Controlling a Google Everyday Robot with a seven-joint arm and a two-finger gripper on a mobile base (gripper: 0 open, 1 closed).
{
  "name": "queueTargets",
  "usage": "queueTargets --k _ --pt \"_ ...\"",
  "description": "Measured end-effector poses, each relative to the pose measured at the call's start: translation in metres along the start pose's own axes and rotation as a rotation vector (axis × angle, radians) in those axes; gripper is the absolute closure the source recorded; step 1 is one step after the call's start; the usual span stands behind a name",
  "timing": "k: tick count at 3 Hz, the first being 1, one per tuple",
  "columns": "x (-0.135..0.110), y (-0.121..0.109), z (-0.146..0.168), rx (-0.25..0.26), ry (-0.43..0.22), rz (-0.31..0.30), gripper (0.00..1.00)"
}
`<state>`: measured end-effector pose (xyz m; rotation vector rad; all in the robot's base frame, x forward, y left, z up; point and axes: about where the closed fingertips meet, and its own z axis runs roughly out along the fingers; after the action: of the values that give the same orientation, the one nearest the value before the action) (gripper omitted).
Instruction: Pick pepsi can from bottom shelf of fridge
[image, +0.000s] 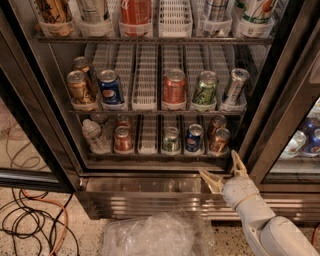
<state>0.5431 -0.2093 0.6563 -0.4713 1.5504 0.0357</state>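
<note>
We see the fridge (272, 90) standing open, its racks full of drinks above a ribbed steel base panel (150, 202). The robot's white arm (260, 220) reaches up from the lower right corner. On the floor in front lie a crumpled clear plastic bag (150, 235) and, to the left, a tangle of cables (30, 220).

The bottom shelf (149, 137) carries white lane trays that hold, from left to right, a clear bottle (92, 136), a red can (122, 139), an empty lane, a green can (171, 139), the pepsi can (194, 138) and a copper-brown can (219, 140).

The pincer (218, 163) sits below and just right of the shelf's front rail, in front of the base panel, with its two fingers spread well apart and nothing between them. One finger points left, the other up.

The pepsi can stands upright at the front of its lane, between the green and copper-brown cans, above and slightly left of the pincer and apart from it.
</note>
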Motion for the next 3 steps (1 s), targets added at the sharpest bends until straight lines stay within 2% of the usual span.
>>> queueTargets --k 1,2,3 --pt "0.007 0.001 0.013 0.022 -0.024 -0.089 0.18" --pt "0.013 0.001 0.04 0.023 -0.062 -0.181 0.07" --pt "0.005 -0.002 0.068 0.033 -0.114 -0.225 0.02"
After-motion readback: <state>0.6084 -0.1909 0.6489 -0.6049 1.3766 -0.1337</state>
